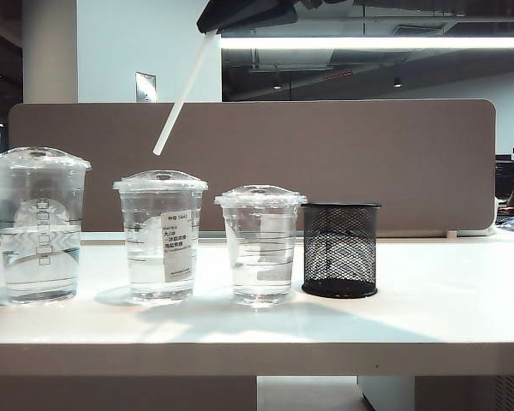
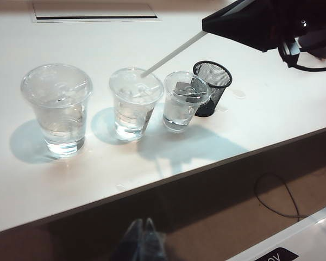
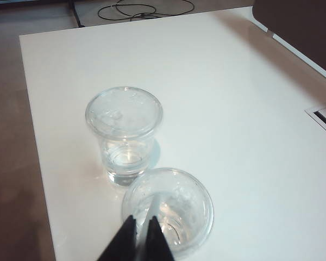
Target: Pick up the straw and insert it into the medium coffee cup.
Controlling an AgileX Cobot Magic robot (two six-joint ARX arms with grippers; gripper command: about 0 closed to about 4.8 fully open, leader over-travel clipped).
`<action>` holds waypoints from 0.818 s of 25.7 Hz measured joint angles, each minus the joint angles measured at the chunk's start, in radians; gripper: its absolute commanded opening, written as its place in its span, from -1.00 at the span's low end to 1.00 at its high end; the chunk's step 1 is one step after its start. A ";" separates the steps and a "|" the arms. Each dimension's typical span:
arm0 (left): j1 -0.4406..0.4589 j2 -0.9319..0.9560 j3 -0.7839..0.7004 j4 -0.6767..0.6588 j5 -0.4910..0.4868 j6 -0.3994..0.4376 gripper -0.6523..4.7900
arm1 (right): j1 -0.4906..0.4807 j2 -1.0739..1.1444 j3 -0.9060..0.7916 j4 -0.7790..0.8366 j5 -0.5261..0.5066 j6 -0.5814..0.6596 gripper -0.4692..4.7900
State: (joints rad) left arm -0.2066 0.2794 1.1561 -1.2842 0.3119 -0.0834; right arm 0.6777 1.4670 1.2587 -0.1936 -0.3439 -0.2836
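The white straw (image 1: 183, 94) hangs tilted, its lower end a little above the lid of the medium coffee cup (image 1: 163, 240), the clear labelled one in the middle of the row. My right gripper (image 1: 211, 26) is at the top of the exterior view, shut on the straw's upper end. In the right wrist view the fingers (image 3: 142, 217) pinch the straw (image 3: 151, 207) over the medium cup's lid (image 3: 176, 217). The left wrist view shows the straw (image 2: 171, 54) slanting down onto that cup (image 2: 135, 103). My left gripper (image 2: 143, 220) is shut and empty, high in front of the table's edge.
The tallest clear cup (image 1: 39, 227) stands left of the medium one and the shortest cup (image 1: 259, 244) right of it. A black mesh pen holder (image 1: 341, 250) is at the right end of the row. A grey partition (image 1: 368, 163) runs behind the white table (image 1: 445, 300).
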 measured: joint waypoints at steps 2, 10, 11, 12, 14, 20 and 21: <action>0.000 0.000 0.000 0.000 0.000 0.000 -0.78 | 0.000 0.000 0.000 -0.012 0.003 -0.002 -0.67; 0.000 0.000 0.000 0.000 0.000 0.000 -0.78 | 0.000 0.000 0.000 -0.053 0.011 -0.002 -0.67; 0.000 0.000 0.000 0.000 0.000 0.000 -0.78 | 0.001 0.000 0.000 -0.064 0.011 -0.002 -0.67; 0.000 0.000 0.000 0.000 0.000 0.000 -0.78 | 0.001 0.000 0.000 -0.072 0.011 -0.002 -0.67; 0.000 0.000 0.000 0.000 0.000 0.000 -0.78 | 0.002 0.000 0.000 -0.082 0.011 -0.002 -0.67; 0.000 0.000 0.000 0.000 0.000 0.000 -0.78 | 0.003 0.000 0.000 -0.085 0.011 -0.002 -0.67; 0.000 0.000 0.000 0.000 0.000 0.000 -0.78 | 0.003 0.000 0.000 -0.085 0.011 -0.002 -0.67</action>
State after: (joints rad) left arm -0.2066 0.2794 1.1561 -1.2842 0.3119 -0.0834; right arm 0.6804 1.4670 1.2583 -0.2787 -0.3332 -0.2855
